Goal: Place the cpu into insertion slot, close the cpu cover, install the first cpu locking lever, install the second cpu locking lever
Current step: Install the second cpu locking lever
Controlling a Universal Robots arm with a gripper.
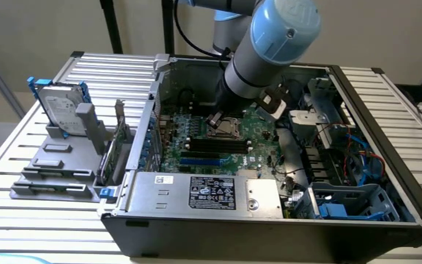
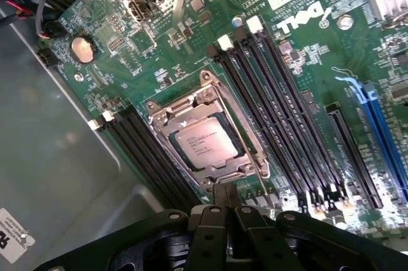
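Arm comes in steep from above, blue-capped joint up top, grey forearm angled down into the open PC case, wrist low over the green motherboard. Claw sits right at the edge of the socket: black fingers pressed together, narrow, nothing seen between them, tips just beside the cover's near edge. Contact or a hair apart? Can't tell from the wrist view.

Cpu is in the insertion slot, lying flat, pale silvery-tan face w/ fine print on it. Cpu cover is down over it: thin silvery metal frame, square window showing the chip, looks flat, though the angle makes that hard to be sure of.

Long black memory slots run on both sides of the socket, white clips at their ends. Blue slot further out. Round coin battery shines near some cables.

Exterior view: case lies on a ribbed metal bench, grey power supply box w/ a black label along the near wall, hard drive upright in a grey holder at the exterior view's left.
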